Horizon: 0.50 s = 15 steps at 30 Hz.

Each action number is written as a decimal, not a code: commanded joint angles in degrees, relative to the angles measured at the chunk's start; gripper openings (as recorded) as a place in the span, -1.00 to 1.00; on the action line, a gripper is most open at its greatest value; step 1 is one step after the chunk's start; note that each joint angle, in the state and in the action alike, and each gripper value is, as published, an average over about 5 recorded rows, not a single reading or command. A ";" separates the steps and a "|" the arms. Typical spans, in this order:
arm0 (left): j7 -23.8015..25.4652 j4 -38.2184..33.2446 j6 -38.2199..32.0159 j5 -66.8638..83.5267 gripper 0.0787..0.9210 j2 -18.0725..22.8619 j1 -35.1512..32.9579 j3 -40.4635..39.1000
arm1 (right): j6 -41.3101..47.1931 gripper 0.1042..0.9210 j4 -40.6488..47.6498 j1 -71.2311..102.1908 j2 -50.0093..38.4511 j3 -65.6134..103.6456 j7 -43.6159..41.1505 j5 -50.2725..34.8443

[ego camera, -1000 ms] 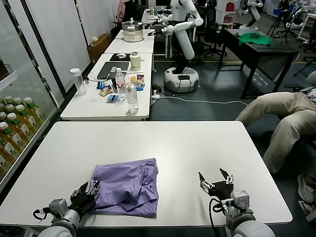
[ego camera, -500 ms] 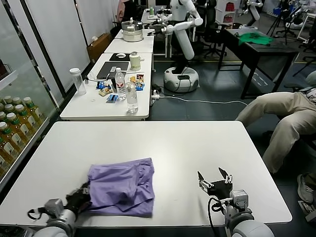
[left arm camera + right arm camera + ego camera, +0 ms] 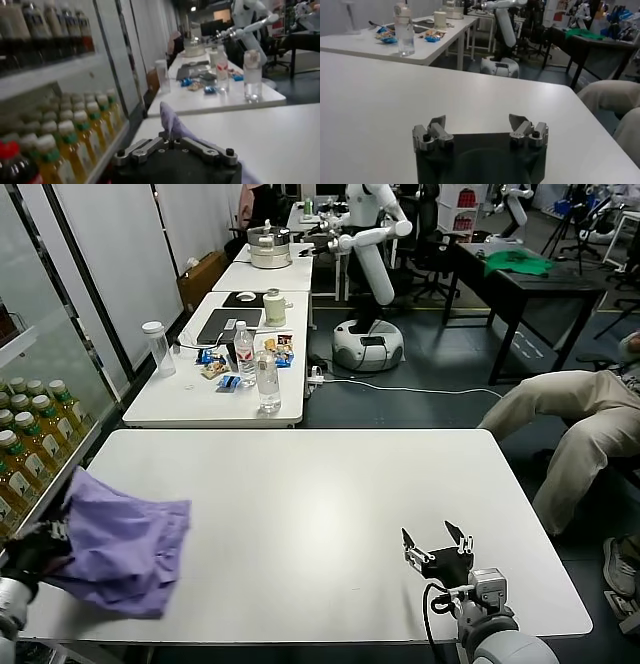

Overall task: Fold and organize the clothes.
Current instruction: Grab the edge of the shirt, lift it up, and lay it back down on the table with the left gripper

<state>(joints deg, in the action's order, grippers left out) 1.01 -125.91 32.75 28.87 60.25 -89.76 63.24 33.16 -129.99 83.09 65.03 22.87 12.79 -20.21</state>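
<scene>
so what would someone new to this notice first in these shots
Probably the bunched lavender cotton T-shirt at the white table's near left corner, held up, pinched by the left gripper. Next, the right gripper, open and holding nothing over the table's near right part. Beyond, rows of white-capped bottles stand behind glass at far left.

The left tool (image 3: 35, 546), clamped on the lavender T-shirt (image 3: 125, 539), has lifted and carried it from the middle of the surface's (image 3: 330, 504) near edge to the near left corner, where it now hangs from the grip.
</scene>
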 commanded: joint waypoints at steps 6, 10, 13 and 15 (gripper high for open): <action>-1.02 -14.92 0.68 -3.26 -0.97 10.81 -0.18 -31.30 | -0.01 0.76 -0.03 0.72 -0.02 0.56 0.06 0.27; -1.48 -12.08 0.24 -10.35 -0.97 18.30 1.84 -47.00 | 0.00 0.76 0.08 0.76 0.05 0.09 0.11 0.68; -1.30 -8.19 -1.68 -12.74 -0.97 22.55 4.70 -52.73 | 0.00 0.76 0.13 0.75 0.07 -0.21 0.16 0.92; -1.48 -4.86 -4.78 -14.08 -0.97 24.89 6.68 -54.40 | 0.00 0.76 0.15 0.76 0.11 -0.43 0.18 1.10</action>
<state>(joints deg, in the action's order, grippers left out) 0.58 -134.66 32.74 24.30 69.73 -88.46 38.82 33.16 -129.86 83.76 65.14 22.63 12.91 -19.41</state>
